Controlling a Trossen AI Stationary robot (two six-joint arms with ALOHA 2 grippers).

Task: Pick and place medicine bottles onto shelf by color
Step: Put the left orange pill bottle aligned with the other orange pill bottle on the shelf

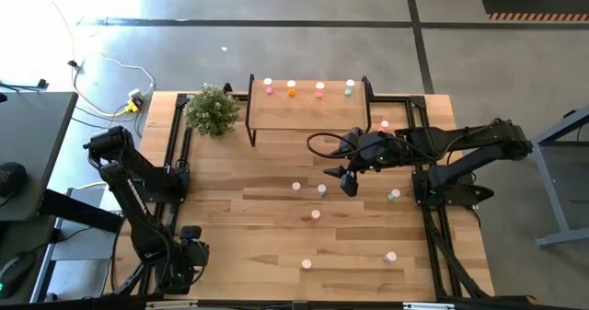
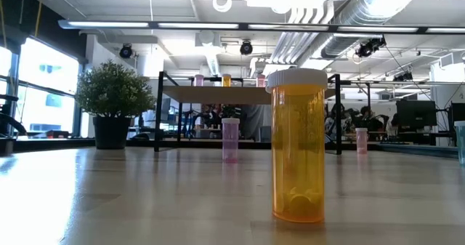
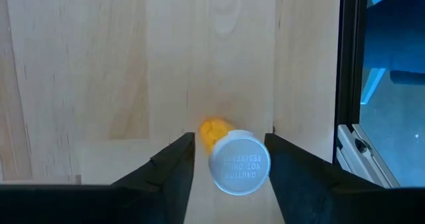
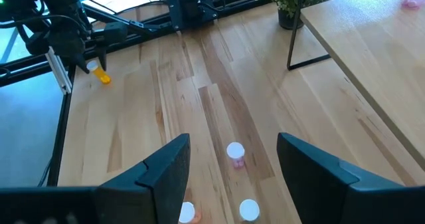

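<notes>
Counter: wood planks, fills centre of high view.
Shelf: upper centre, four bottles along far edge.
Right pincer: mid-frame, just right of centre, fingers spread, empty, above loose bottles.
Left pincer: lower left, fingers apart, straddling orange bottle, no contact seen.
Bottles likely light, rigid plastic, smooth, tippy; grip body below white cap.

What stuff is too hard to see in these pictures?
- High view: the medicine bottles on the shelf are only dots, so no labels can be read.
- Low view: the orange bottle stands close up and hides the table behind it.
- Left wrist view: the picture's bottom edge cuts off the left gripper around the white-capped bottle.
</notes>
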